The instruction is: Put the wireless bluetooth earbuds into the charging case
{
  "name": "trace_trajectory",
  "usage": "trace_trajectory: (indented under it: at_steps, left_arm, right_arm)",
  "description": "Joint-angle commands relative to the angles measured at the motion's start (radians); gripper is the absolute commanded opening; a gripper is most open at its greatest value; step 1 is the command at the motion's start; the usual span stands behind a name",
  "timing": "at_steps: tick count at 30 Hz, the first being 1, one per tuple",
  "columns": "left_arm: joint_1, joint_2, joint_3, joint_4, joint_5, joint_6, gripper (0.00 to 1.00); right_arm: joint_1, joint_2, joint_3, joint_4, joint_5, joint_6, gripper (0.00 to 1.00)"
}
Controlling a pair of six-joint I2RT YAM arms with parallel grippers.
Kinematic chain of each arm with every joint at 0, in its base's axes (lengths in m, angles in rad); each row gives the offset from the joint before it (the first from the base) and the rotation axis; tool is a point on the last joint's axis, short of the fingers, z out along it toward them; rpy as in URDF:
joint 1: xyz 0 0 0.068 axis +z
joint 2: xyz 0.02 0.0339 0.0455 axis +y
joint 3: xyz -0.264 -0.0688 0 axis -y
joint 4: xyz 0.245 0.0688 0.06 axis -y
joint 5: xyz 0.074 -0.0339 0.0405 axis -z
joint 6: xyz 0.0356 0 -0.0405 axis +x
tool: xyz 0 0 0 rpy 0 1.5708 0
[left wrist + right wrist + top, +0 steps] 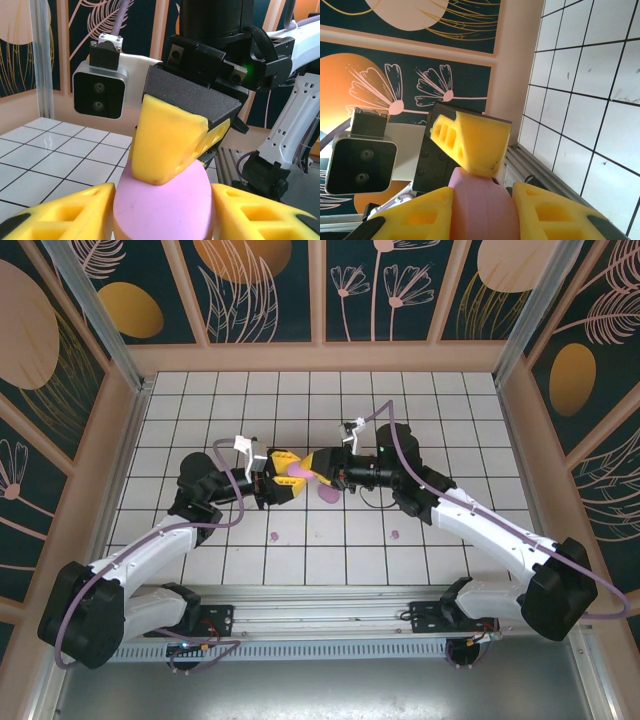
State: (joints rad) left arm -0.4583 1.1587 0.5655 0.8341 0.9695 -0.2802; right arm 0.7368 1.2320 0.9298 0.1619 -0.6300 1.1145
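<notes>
Over the tiled desk [450,420], the right hand [318,468] is closed on one pink charging case [298,477] and the left hand is still part open around it, apparently so it can be opened. Next, one hand must be freed to fetch the tiny earbuds [273,536]. These are shown lying loose on the tiles from above, while the crossed grippers are shown close up by the wrist views.

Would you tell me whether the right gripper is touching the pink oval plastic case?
Touching: the right wrist view shows the case wedged between the fingers of the right gripper.
</notes>
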Motion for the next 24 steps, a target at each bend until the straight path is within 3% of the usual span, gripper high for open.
trace_trajectory:
  at_steps: [1, 15, 21, 24]
  left_arm:
    - [-0.002, -0.002, 0.002, 0.014, 0.017, 0.013, 0.54]
    - [-0.002, 0.006, 0.008, -0.024, 0.021, 0.044, 0.56]
    - [-0.002, 0.007, 0.015, -0.012, 0.031, 0.036, 0.47]
    - [-0.002, 0.010, 0.015, -0.009, 0.032, 0.033, 0.47]
  right_arm:
    - [0.006, -0.027, -0.006, 0.057, -0.011, 0.016, 0.08]
    - [0.006, -0.027, 0.004, 0.060, -0.010, 0.016, 0.07]
    - [0.006, -0.028, 0.000, 0.060, -0.013, 0.017, 0.07]
    - [0.006, -0.028, -0.001, 0.067, -0.014, 0.021, 0.07]
